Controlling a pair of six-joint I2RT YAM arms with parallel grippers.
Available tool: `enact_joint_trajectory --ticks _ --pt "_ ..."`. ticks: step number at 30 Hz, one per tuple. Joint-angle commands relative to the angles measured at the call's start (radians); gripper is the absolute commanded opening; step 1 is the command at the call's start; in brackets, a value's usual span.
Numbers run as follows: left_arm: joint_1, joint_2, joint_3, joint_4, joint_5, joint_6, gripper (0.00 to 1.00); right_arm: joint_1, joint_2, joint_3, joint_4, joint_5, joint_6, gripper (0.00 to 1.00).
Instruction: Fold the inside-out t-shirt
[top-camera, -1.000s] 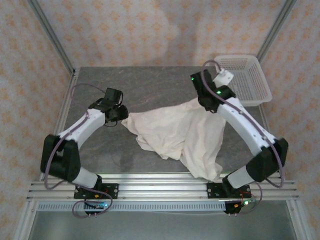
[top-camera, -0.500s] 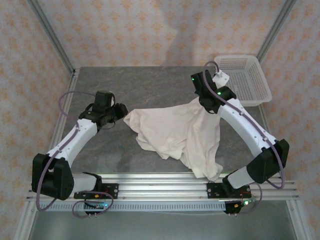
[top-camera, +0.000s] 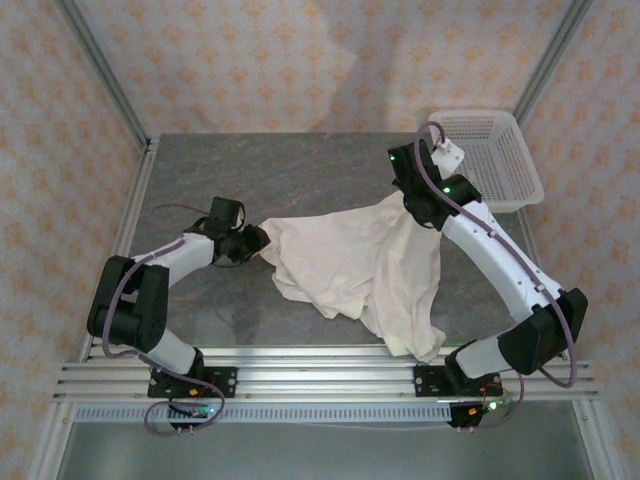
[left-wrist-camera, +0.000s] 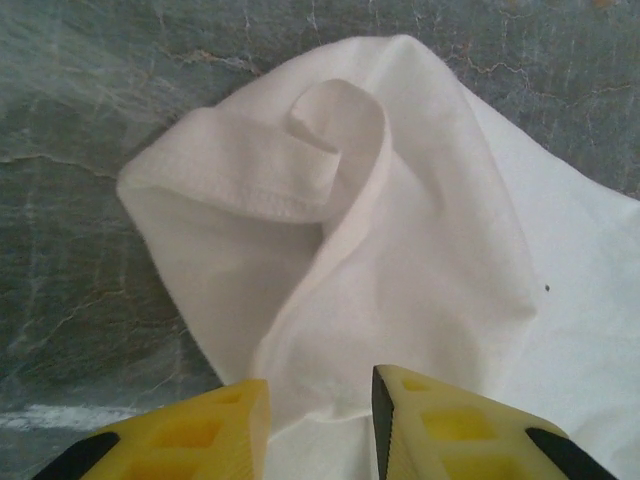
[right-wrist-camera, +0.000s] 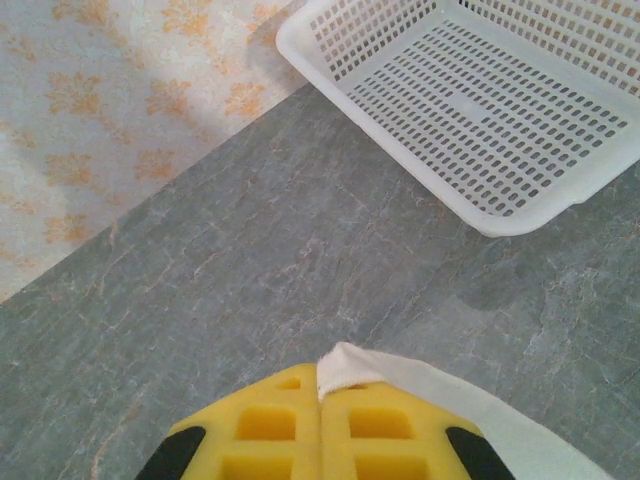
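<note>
Inside-out t-shirt (top-camera: 350, 265) lies crumpled, cream; right hand (right-wrist-camera: 318, 385) pinches its edge, left hand (left-wrist-camera: 320, 388) apart.

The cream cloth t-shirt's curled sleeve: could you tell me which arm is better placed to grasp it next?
Probably left: the left gripper sits at that sleeve, jaws apart over the cream cloth t-shirt; the right gripper is shut on its far edge.

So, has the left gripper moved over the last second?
Yes. The left gripper has shifted right, away from the table's left edge and slightly toward its near edge, up to the inside-out t-shirt's left corner.
</note>
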Motion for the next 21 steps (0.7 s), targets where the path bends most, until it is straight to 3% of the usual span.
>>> enact_joint_trajectory --ticks 1,10,16,21 --pt "-0.001 0.032 0.024 0.05 0.035 -0.022 0.33 -0.005 -0.028 0.018 -0.014 0.012 0.012 0.0" --pt "0.0 -0.06 -0.009 -0.078 -0.127 0.038 0.36 -0.004 -0.044 0.007 -0.02 0.016 0.019 0.0" --pt "-0.001 -0.016 -0.035 0.017 -0.034 -0.021 0.36 -0.005 -0.036 0.011 -0.02 -0.004 0.029 0.0" --pt "0.0 0.033 -0.019 0.04 -0.034 -0.03 0.37 -0.004 -0.049 0.01 -0.023 0.004 0.023 0.0"
